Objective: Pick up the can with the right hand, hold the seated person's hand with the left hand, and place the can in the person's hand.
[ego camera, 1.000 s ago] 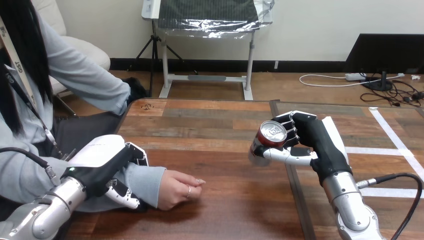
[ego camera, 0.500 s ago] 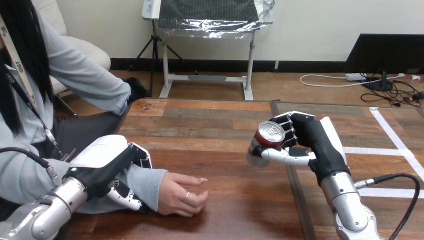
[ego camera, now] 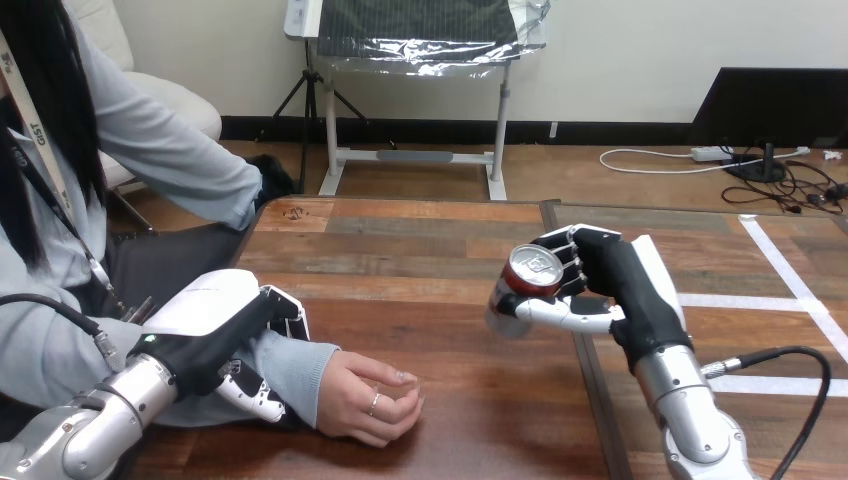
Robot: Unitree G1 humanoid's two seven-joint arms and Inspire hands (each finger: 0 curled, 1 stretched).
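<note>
Can point(ego camera: 527, 277) drifted left, partly hidden.

Left hand point(ego camera: 215, 335) low, fingers curled; right hand point(ego camera: 612, 275) raised, fingers curled.

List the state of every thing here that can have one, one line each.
can: lifted off the table, tilted, gripped in the right hand.
right hand: shut on the can, fingers and thumb curled round it.
left hand: shut on the person's wrist, over the sleeve.
person's hand: resting on the table, fingers loosely curled, holding nothing, apart from the can.
</note>
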